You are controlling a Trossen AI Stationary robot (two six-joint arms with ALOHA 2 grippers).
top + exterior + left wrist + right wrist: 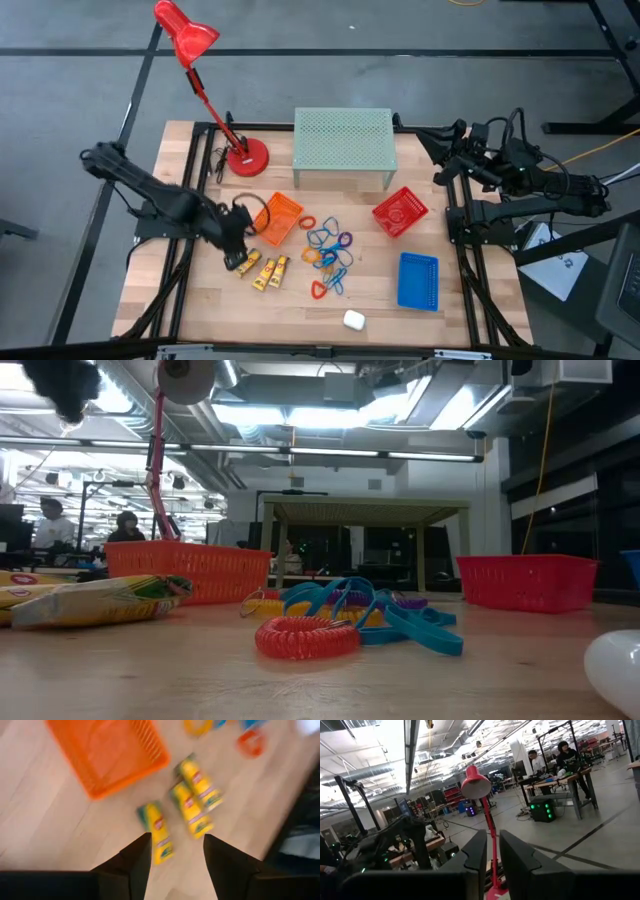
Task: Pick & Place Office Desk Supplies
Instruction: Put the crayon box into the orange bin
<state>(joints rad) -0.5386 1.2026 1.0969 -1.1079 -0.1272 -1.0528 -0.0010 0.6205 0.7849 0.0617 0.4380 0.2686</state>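
Observation:
Three stubby yellow tubes (262,270) lie side by side on the wooden table, just near of the orange mesh basket (276,218). My left gripper (236,254) hovers over their left end, pointing steeply down. In the left wrist view my left gripper (175,854) is open above the nearest tube (157,834) and touches nothing. A heap of coloured loops (330,256) lies mid-table. A red basket (400,212) and a blue basket (418,280) sit to the right. My right gripper (493,851) waits raised at the right edge, a narrow gap between its fingers and nothing in it.
A pale green mesh riser (343,148) stands at the far middle, with a red desk lamp (245,158) on its left. A small white object (353,320) lies near the front edge. People sit at desks in the room beyond.

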